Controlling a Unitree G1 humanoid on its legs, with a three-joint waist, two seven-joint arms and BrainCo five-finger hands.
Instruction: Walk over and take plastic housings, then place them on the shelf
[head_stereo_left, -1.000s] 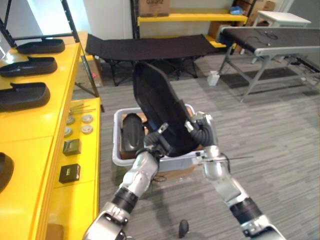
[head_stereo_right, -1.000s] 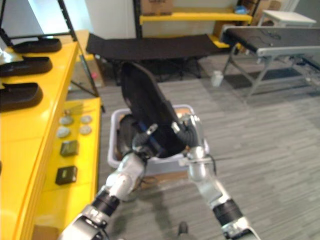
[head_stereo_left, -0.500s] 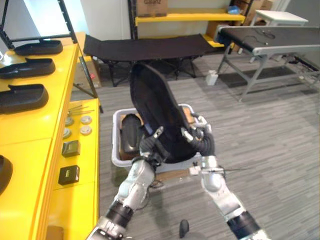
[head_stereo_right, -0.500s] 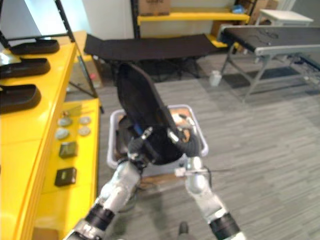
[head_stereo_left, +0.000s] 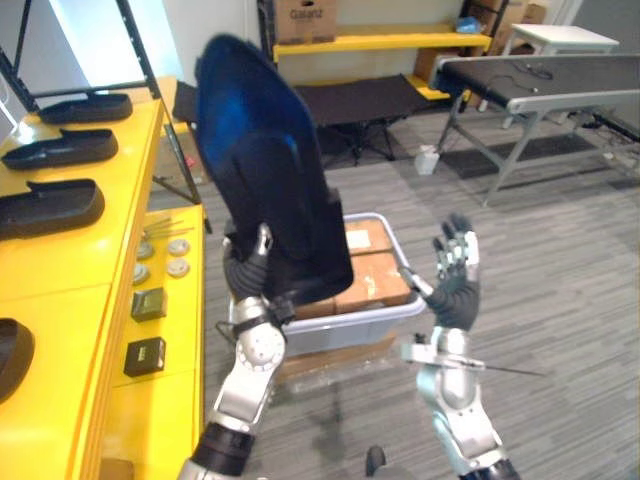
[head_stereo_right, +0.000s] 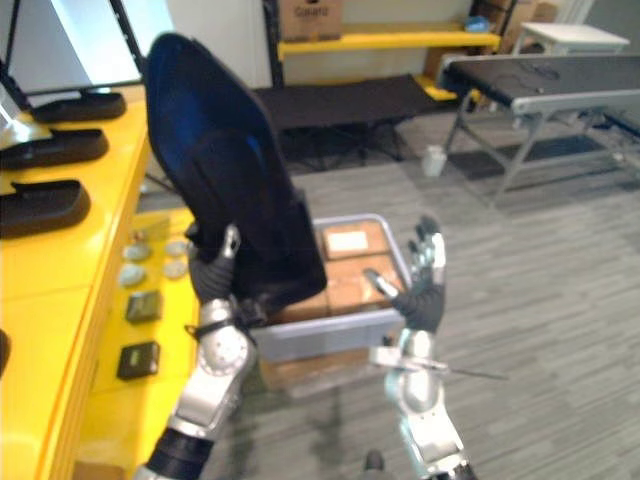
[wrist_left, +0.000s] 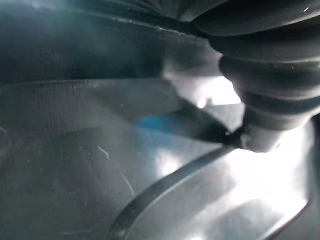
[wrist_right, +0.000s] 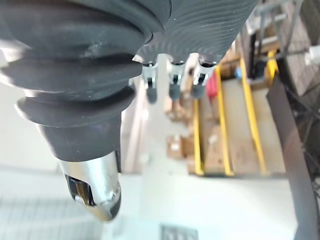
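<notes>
the left robot hand (head_stereo_left: 248, 275) grips a big black housing (head_stereo_left: 265, 190) by its lower edge. its thumb lies on the near face and the other fingers are hidden behind the plastic, so the hand pinches the housing between them. the housing stands nearly upright, leaning a little toward the shelf (head_stereo_left: 60, 260), with its rounded top high over the hand. it hangs in the air above the left end of a grey bin (head_stereo_left: 395, 318) and touches neither the bin nor the shelf. in the left wrist view its dark glossy surface (wrist_left: 100, 165) lies right against the hand's ribbed cover.

the right robot hand (head_stereo_left: 455, 285) is held up just right of the bin, apart from the housing. it holds nothing, its fingers are straight and spread, and its palm is turned toward the bin. the right wrist view shows the fingers (wrist_right: 172, 82) in a straight row and the thumb (wrist_right: 95, 192) apart from them.

the bin stands on a cardboard box beside the shelf, and brown boxes (head_stereo_left: 370, 280) lie in it.

the yellow shelf runs along the robot's left. four more black housings lie flat in a row on its upper level, the nearest (head_stereo_left: 50, 205) well left of the held one. on the lower level, close to the left robot hand, lie small round discs (head_stereo_left: 178, 267) and two little black blocks (head_stereo_left: 148, 303).

farther back stand a black cot (head_stereo_left: 370, 100) and a grey conveyor (head_stereo_left: 540, 75).
</notes>
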